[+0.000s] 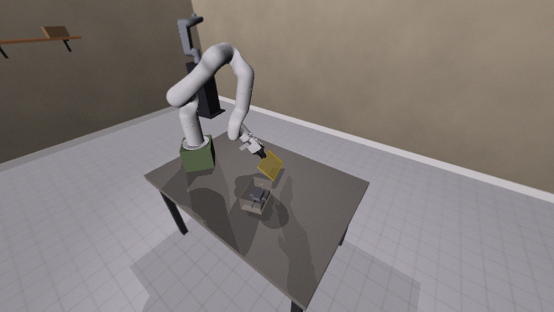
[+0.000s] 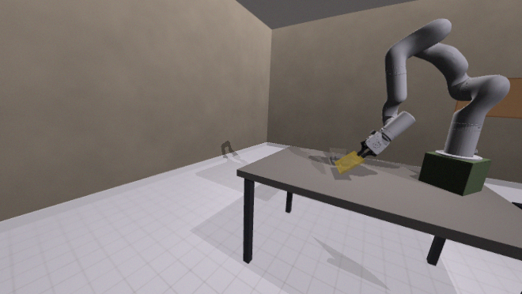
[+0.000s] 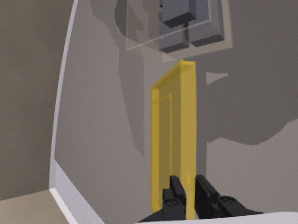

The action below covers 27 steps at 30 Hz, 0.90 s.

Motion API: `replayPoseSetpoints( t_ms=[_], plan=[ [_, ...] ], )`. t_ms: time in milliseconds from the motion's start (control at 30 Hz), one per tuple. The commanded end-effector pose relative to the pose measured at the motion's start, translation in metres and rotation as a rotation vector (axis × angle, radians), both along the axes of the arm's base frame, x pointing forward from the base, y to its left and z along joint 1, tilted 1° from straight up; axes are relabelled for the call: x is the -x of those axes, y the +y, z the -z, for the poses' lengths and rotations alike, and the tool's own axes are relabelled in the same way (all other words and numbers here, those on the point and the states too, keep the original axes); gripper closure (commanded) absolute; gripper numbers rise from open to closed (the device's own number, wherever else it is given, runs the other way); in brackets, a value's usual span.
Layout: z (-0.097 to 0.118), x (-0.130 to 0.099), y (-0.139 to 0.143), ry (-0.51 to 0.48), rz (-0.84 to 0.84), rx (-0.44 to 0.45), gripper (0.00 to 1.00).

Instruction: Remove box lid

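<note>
Gripping the yellow lid [image 3: 174, 143] by its near edge, with the gripper [image 3: 189, 197] clamped narrow on that rim and both dark fingers pinching it in the wrist view. Extending straight away from the fingers, along the line of the wrist, with the lid's long axis running from the fingertips toward the box [image 3: 182, 6] beyond. Hanging tilted rather than level: in the exterior view the lid [image 2: 349, 162] is sloping down and away from the gripper [image 2: 362, 154], its far edge lowest and close over the table [image 2: 308, 179], though whether touching cannot be told. Sitting past the lid's far edge, the open box [image 1: 256, 196] is showing grey blocks inside and lying well toward the middle of the table [image 1: 327, 235], nearer the top camera than the lid [image 1: 269, 165]. Looking, from the top view, near but apart from the box, with a narrow strip of table between the lid's lower edge and the box's rim. Judging the lift-off done and the laying-down under way: needing to flatten the lid about its held edge while keeping the far edge short of the box. Leaning in from the green pedestal [image 1: 190, 163] at the table's back corner, with wall and floor beyond.
</note>
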<state>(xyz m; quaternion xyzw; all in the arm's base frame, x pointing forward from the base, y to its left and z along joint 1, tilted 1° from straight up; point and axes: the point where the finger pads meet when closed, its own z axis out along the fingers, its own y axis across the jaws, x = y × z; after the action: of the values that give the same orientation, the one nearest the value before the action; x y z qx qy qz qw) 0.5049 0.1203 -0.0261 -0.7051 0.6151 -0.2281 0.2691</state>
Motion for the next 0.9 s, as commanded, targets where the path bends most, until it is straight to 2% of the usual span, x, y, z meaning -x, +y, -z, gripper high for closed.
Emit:
replayPoseSetpoints(
  t_ms=[0,300,867],
  plan=[
    [0.001,-0.001,0.000,-0.002,0.000,0.000,1.00],
    [0.003,-0.001,0.000,-0.002,0.000,0.000,1.00],
    [0.021,-0.001,0.000,-0.002,0.000,0.000,1.00]
  ],
)
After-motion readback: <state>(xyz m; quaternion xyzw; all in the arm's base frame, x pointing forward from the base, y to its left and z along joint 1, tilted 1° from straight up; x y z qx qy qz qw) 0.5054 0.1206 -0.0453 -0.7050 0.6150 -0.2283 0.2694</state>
